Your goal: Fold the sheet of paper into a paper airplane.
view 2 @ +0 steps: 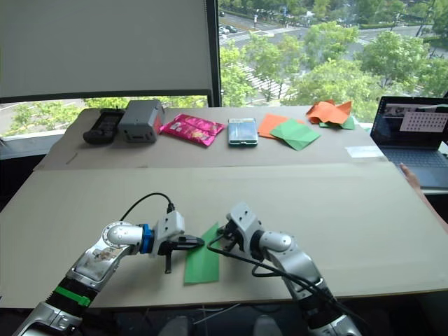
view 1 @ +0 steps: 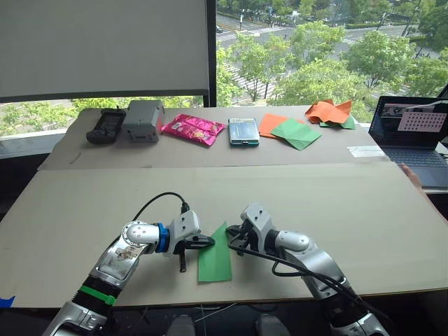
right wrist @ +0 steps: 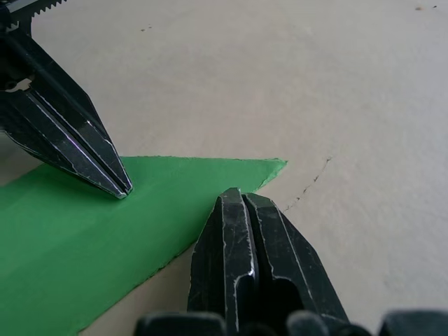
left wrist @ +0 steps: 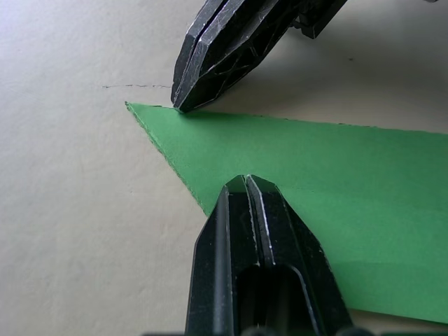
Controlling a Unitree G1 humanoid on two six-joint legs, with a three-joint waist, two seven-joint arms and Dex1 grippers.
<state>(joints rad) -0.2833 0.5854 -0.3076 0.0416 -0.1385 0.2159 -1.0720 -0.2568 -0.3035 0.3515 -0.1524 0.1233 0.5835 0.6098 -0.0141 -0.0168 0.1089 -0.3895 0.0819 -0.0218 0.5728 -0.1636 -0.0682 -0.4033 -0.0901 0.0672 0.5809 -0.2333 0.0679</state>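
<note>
- Left gripper (view 1: 203,243): your 2 black fingers are pressed together with nothing between them; their tip rests on the sheet of paper (view 1: 215,257) near its pointed end.
- Right gripper (view 1: 232,236): its fingers are likewise closed and empty, the tip touching the sheet's opposite edge just beside the point.
- The sheet lies flat near the front edge of the table (view 1: 336,203), folded to a narrow pointed strip between both grippers.
- Step in hand, as judged: pressing a crease at the nose. Next, you likely need 1 tip to pin while the other lifts an edge for a wing fold.
- Hard to make out: layer count and crease lines.
</note>
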